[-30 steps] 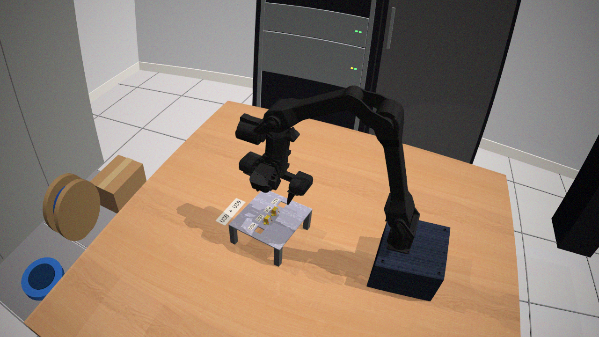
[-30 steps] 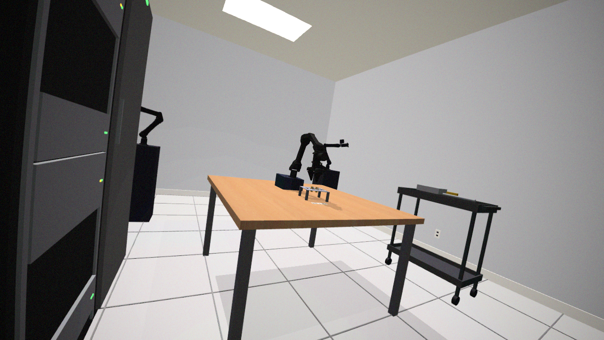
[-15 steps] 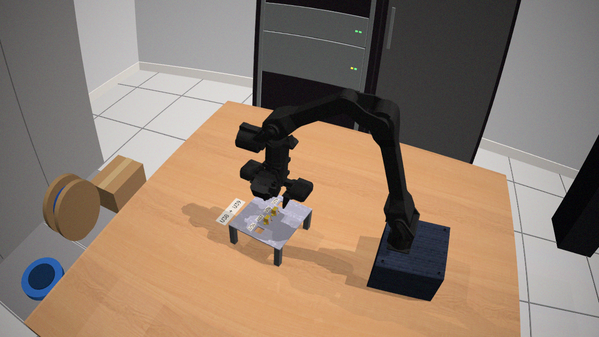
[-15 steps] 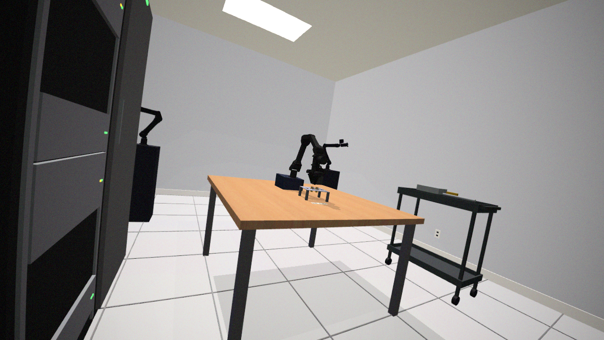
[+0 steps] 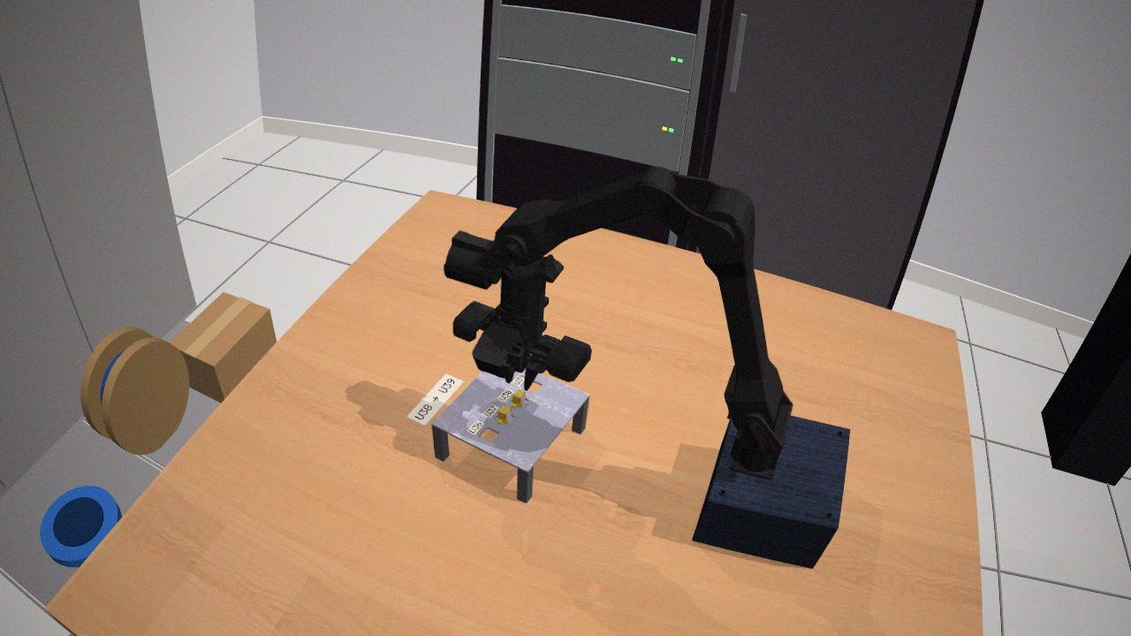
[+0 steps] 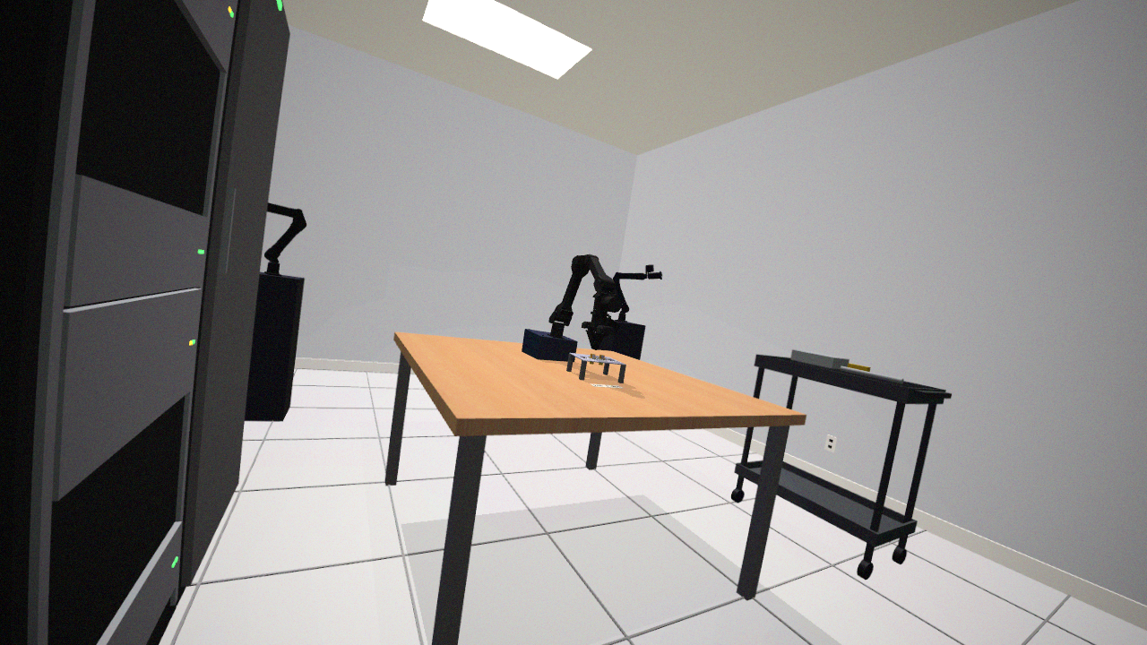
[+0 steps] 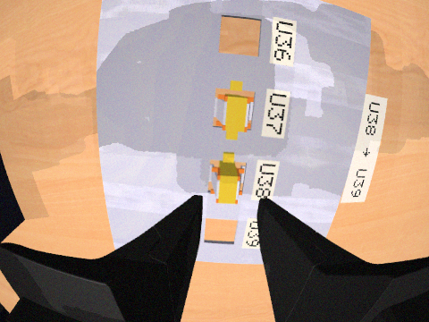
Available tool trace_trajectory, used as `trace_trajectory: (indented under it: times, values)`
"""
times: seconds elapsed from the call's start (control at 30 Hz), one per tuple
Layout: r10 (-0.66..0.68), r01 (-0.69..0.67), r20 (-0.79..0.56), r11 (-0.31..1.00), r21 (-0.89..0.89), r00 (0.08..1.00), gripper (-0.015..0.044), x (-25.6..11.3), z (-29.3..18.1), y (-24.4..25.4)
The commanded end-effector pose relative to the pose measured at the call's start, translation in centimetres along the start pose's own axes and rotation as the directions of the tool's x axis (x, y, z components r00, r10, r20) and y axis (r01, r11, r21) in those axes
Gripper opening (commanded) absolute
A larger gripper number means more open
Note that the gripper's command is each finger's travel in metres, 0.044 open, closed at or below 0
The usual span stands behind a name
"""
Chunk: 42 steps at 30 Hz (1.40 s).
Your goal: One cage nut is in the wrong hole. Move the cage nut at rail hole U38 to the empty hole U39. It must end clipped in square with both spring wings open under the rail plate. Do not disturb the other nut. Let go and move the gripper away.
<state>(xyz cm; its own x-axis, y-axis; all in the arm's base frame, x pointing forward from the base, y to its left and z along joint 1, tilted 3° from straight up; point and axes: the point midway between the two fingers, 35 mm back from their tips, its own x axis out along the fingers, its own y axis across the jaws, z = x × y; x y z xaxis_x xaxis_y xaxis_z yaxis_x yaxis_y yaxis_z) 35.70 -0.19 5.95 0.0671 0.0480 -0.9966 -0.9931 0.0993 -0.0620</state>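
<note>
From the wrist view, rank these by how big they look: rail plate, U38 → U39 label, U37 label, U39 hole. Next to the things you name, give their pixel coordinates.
1. Rail plate (image 5: 553,401) (image 7: 143,112)
2. U38 → U39 label (image 5: 435,398) (image 7: 365,149)
3. U37 label (image 7: 275,114)
4. U39 hole (image 7: 221,230)

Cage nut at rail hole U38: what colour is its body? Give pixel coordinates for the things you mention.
Yellow cage nut (image 5: 518,398) (image 7: 227,190), seen best in the wrist view.

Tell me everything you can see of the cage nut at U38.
The cage nut at U38 is small and yellow, with a long narrow body and a short tab at its U36-facing end. Orange and pale, shiny-looking strips flank it on both sides. It sits in its square hole in the rail plate, between the other nut and the empty U39 hole. The gripper is not gripping it. Its underside is hidden.
</note>
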Motion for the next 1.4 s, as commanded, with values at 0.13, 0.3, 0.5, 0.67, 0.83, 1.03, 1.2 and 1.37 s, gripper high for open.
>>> trace_trajectory:
  times: [0.13, 0.3, 0.5, 0.67, 0.83, 1.03, 1.2, 1.37]
  values:
    - [0.005, -0.005, -0.004, 1.000, 0.004, 1.000, 0.0120, 1.1, -0.1, 0.0]
    - [0.005, -0.005, -0.004, 1.000, 0.004, 1.000, 0.0120, 1.9, -0.1, 0.0]
    - [0.005, -0.005, -0.004, 1.000, 0.004, 1.000, 0.0120, 2.4, -0.1, 0.1]
    - [0.005, -0.005, -0.004, 1.000, 0.004, 1.000, 0.0120, 2.6, -0.1, 0.1]
    - [0.005, -0.005, -0.004, 1.000, 0.004, 1.000, 0.0120, 2.7, -0.1, 0.1]
    - [0.005, -0.005, -0.004, 1.000, 0.004, 1.000, 0.0120, 2.7, -0.1, 0.1]
    - [0.005, -0.005, -0.004, 1.000, 0.004, 1.000, 0.0120, 2.7, -0.1, 0.1]
    - [0.005, -0.005, -0.004, 1.000, 0.004, 1.000, 0.0120, 2.7, -0.1, 0.1]
